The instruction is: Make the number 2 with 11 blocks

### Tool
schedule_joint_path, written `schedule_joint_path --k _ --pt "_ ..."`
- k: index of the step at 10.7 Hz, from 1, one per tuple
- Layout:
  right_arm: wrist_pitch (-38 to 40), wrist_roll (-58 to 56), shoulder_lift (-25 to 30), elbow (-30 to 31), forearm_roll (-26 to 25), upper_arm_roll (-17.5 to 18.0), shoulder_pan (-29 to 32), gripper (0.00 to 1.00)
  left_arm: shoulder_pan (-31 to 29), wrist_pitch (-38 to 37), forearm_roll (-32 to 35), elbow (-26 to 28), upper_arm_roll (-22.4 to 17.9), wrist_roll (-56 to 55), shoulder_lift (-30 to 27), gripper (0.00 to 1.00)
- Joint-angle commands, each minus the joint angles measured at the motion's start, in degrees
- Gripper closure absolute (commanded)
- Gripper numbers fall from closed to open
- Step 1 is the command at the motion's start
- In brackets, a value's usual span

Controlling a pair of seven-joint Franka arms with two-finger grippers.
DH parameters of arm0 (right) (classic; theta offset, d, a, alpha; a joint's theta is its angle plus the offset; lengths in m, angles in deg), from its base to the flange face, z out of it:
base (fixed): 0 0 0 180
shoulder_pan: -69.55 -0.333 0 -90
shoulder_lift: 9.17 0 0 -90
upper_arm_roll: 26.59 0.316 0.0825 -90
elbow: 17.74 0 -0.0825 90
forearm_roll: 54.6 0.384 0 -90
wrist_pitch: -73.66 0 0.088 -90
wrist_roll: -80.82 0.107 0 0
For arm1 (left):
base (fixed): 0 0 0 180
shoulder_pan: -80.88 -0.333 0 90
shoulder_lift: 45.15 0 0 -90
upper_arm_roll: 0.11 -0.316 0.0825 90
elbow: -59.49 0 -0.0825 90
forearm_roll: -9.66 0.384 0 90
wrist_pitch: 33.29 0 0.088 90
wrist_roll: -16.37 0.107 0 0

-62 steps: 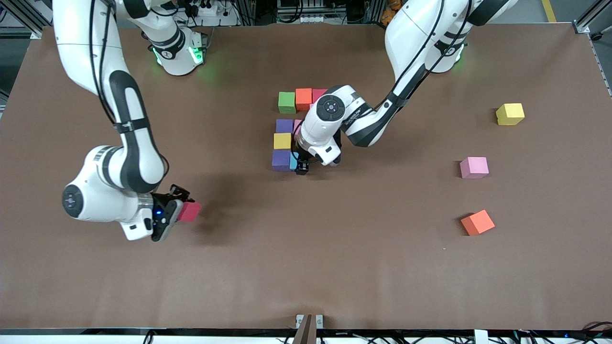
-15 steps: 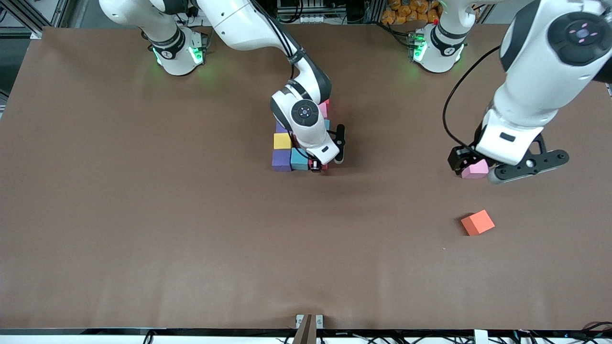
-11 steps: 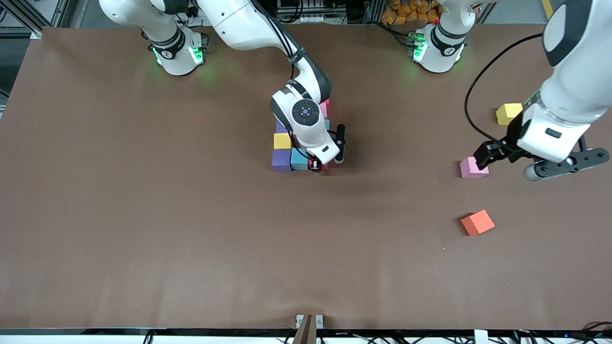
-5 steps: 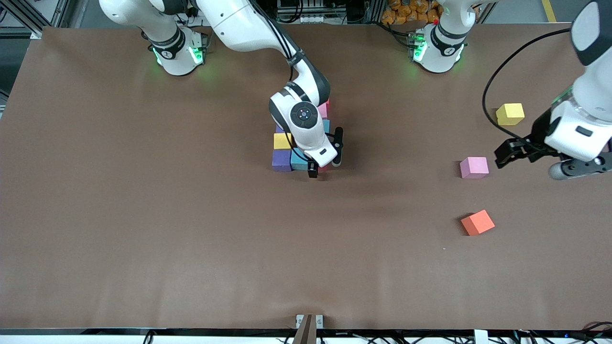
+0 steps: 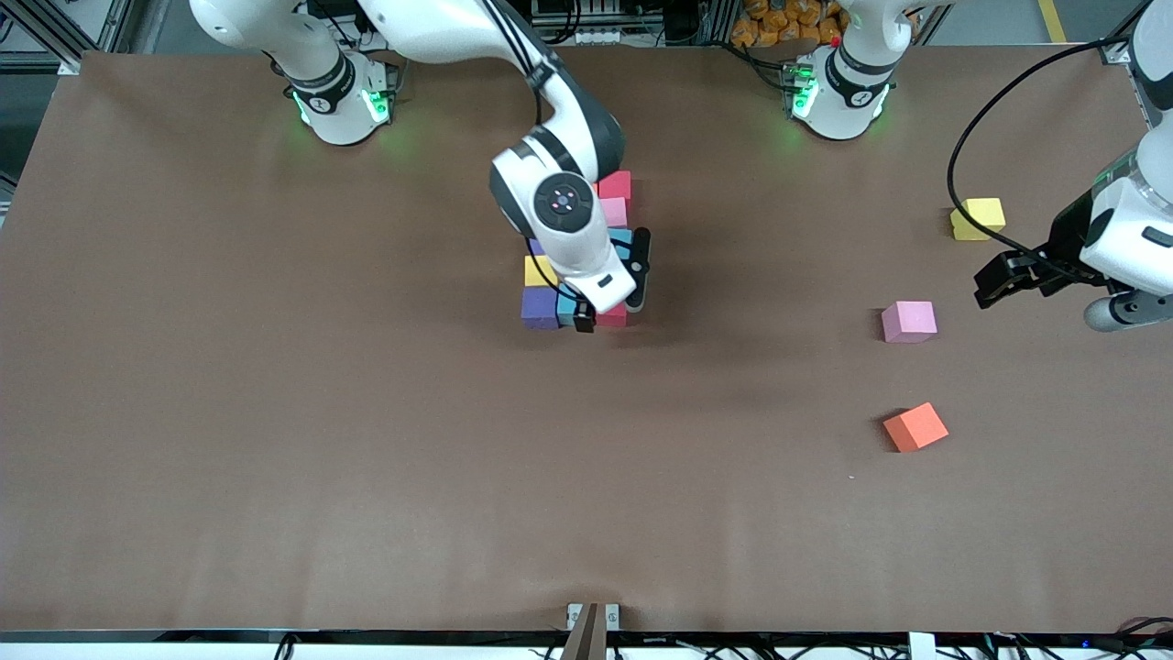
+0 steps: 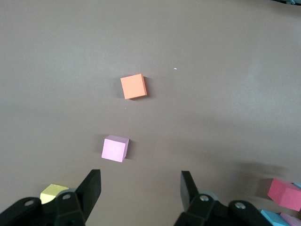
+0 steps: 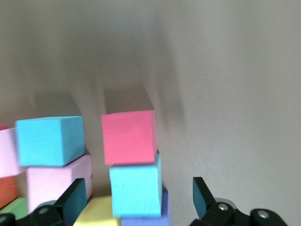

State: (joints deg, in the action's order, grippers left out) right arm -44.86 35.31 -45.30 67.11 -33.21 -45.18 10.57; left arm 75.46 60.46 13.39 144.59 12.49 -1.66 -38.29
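The blocks stand grouped mid-table: red (image 5: 614, 184), pink (image 5: 612, 211), yellow (image 5: 540, 270), purple (image 5: 538, 309) and a red block (image 5: 613, 317) nearest the front camera, beside a light blue one (image 7: 135, 188). My right gripper (image 5: 591, 319) hangs open just above this group, its fingers (image 7: 76, 192) wide apart and holding nothing. Loose blocks lie toward the left arm's end: yellow (image 5: 978, 218), pink (image 5: 908, 321), orange (image 5: 915, 427). My left gripper (image 5: 997, 286) is open and empty, over bare table between the loose yellow and pink blocks (image 6: 115, 148).
The right arm's wrist covers part of the group, so some blocks show only in the right wrist view, such as orange (image 7: 7, 190) and green (image 7: 14, 207). The brown table (image 5: 275, 412) is wide. Both arm bases stand along its farthest edge.
The right gripper opened, left the red block beside the light blue one and lifted a little. The left gripper drifted away from the group toward its end of the table, empty.
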Motion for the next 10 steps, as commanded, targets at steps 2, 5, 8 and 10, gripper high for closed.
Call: schedule_joint_path --k 2,5,8,10 --pt "9.95 15.82 12.19 1.46 -8.84 -0.39 7.37 0.0 0.5 -1.2 -1.53 0.77 -1.25 1.24 -1.41 0.24" --pt "16.46 20.37 18.18 1.02 -14.53 1.97 19.91 0.0 0.59 -1.99 -1.7 1.03 -1.25 0.97 -1.94 0.23" --pt "18.31 20.72 19.35 -3.0 -15.14 2.25 32.14 0.0 1.9 -3.05 -1.7 1.04 -1.34 0.27 -2.29 0.24" --pt "20.95 24.29 18.82 -6.27 -15.06 1.98 37.42 0.0 2.17 -4.18 -1.79 1.12 -0.64 0.54 -4.13 0.24"
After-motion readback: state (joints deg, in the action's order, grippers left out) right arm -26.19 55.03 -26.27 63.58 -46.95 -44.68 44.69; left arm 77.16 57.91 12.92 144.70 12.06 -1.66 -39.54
